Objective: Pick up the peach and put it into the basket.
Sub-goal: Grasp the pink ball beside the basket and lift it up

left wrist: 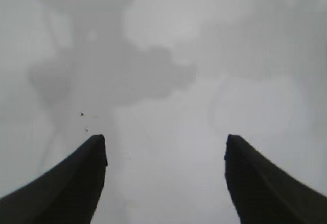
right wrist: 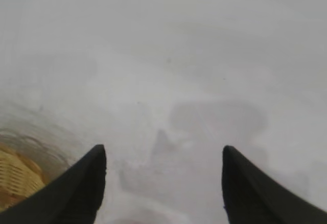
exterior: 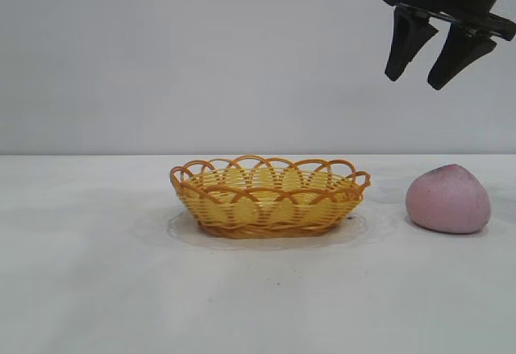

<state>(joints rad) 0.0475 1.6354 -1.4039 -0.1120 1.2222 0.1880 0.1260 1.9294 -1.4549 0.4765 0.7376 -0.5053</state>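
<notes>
The peach (exterior: 448,199) is a matte pink lump with a greyish smudge on top, resting on the white table at the right. The yellow-orange woven basket (exterior: 268,196) sits at the table's middle, empty; a bit of its rim shows in the right wrist view (right wrist: 15,175). My right gripper (exterior: 419,78) hangs open and empty high above the table, above and slightly left of the peach; it also shows in the right wrist view (right wrist: 163,155). My left gripper (left wrist: 166,145) shows only in its wrist view, open and empty over bare table. The peach does not show in either wrist view.
The white table (exterior: 121,289) stretches wide around the basket, with a plain grey wall behind. A faint ring mark lies on the table around the basket's base.
</notes>
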